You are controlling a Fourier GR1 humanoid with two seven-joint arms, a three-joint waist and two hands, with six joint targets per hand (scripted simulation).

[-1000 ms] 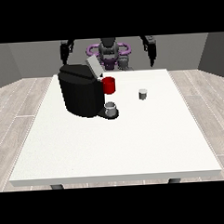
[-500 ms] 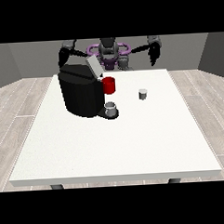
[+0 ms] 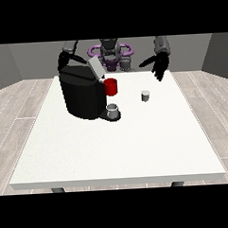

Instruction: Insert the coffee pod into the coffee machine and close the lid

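Observation:
A black coffee machine (image 3: 83,94) stands on the left half of the white table (image 3: 117,149), with its grey lid (image 3: 95,67) tilted up and a red part (image 3: 111,86) at its front. A small grey cup (image 3: 113,109) sits on its drip base. The small grey coffee pod (image 3: 145,96) rests on the table to the right of the machine. The hand at the view's right (image 3: 158,65) hangs above the table's far edge, behind and above the pod, fingers spread and holding nothing. The hand at the view's left (image 3: 63,60) is raised behind the machine, partly hidden by it.
The robot's torso (image 3: 111,54) stands behind the table's far edge. White tabletop stretches from the machine and pod to the near edge (image 3: 119,180).
The hand at the view's right has come forward and down toward the pod. The hand at the view's left has shifted little. Machine, cup and pod have not moved.

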